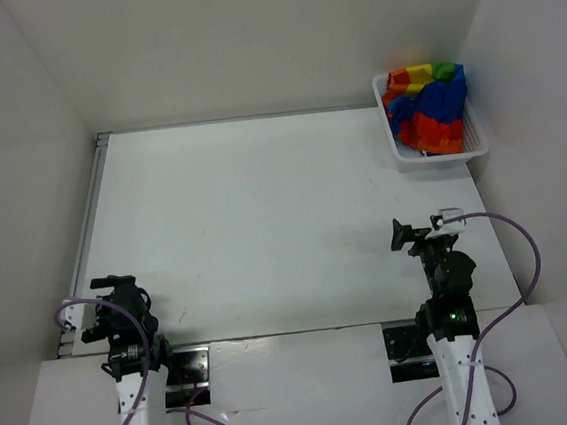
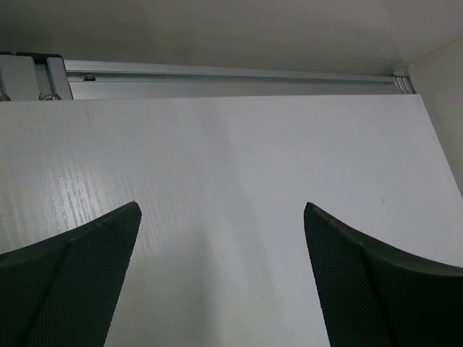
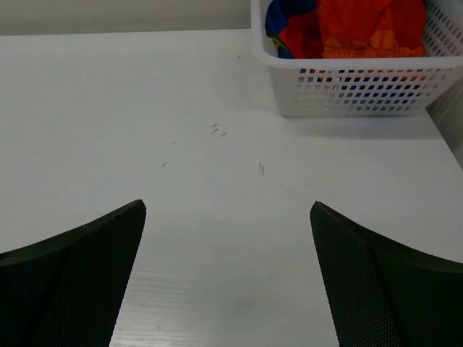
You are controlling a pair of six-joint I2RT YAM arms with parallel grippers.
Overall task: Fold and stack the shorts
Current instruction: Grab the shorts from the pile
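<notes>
White walls close in a white counter (image 1: 264,214), and your shorts (image 1: 427,106) sit bunched in the basket (image 1: 404,156) at its 1 o'clock corner, well apart from both arms. Your left pincer (image 2: 222,210) hangs at 7 o'clock with its jaws spread wide and nothing between them; your right pincer (image 3: 228,208) at 5 o'clock is just as wide and just as empty, with the basket toward its 1 o'clock. Expect the shorts to be light, soft and floppy: they will likely sag and trail rather than lift as one piece. You'd do best to pinch a raised fold on top of the heap, taking only cloth and staying off the mesh wall.
</notes>
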